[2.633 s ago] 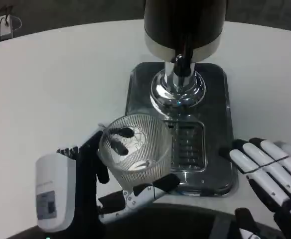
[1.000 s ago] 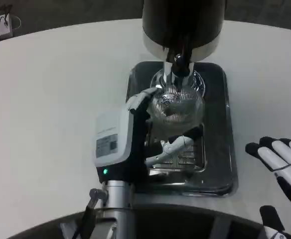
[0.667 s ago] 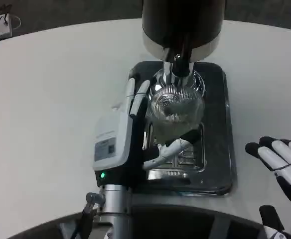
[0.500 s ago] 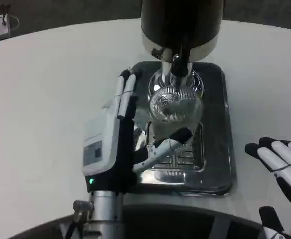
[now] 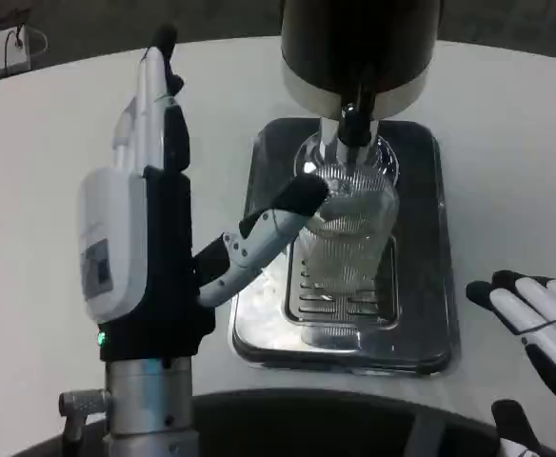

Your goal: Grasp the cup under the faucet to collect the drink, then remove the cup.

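Under the black spout of the dark, steel-banded drink dispenser [image 5: 359, 48], a clear ribbed glass cup [image 5: 347, 238] is seen standing on the slotted grille of the shiny metal drip tray [image 5: 421, 286]. The left hand [image 5: 164, 228] is raised just beside the cup with its long fingers [image 5: 154, 86] spread upward and nothing enclosed; only the thumb tip reaches toward the cup's rim, and contact cannot be confirmed. The right hand [image 5: 535, 333] is held apart at the tray's right, fingers extended and empty, resting over the white round table [image 5: 69, 171]. The step in hand is judged to be filling. The cup should be kept centred beneath the faucet [image 5: 354, 124] and upright. Before removal, the fingers should be wrapped round the ribbed wall, and the cup drawn back level so that nothing is spilled.
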Robot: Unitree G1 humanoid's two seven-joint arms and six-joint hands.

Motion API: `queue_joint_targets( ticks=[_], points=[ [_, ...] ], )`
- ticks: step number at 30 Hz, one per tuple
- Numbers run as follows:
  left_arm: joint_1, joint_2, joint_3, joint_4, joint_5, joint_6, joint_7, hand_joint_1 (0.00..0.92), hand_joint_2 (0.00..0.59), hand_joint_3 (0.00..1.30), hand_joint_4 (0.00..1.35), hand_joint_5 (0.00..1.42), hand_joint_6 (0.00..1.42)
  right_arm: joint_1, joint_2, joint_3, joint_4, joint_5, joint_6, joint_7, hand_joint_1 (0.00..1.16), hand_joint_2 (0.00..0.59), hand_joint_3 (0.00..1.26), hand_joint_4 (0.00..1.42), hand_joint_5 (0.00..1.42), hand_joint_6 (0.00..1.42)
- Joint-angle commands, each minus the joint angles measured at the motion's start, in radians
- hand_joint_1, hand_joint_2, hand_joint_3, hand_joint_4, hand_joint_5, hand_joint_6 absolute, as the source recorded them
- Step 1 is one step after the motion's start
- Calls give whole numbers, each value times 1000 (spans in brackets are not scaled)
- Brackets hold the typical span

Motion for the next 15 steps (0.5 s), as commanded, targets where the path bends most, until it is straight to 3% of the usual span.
queue_joint_targets(
  ticks=[1,4,7,15],
  points=[
    [7,-32,-52,-168,99,105,-148,0,118,0,0,100,42,14,10,7,1,6,-10,-8,173,571,146,119,159,215],
    [-1,-62,-78,-230,151,147,-207,0,124,0,0,98,41,17,12,13,0,4,-10,-7,170,571,146,119,159,215],
    [-20,-98,-105,-266,167,175,-260,0,133,0,0,9,4,16,14,18,-1,4,-9,-4,168,571,146,119,159,215],
    [-42,-150,-139,-234,166,172,-284,0,134,0,0,0,0,20,15,21,-4,7,-12,-6,163,571,149,119,159,224]
  ],
)
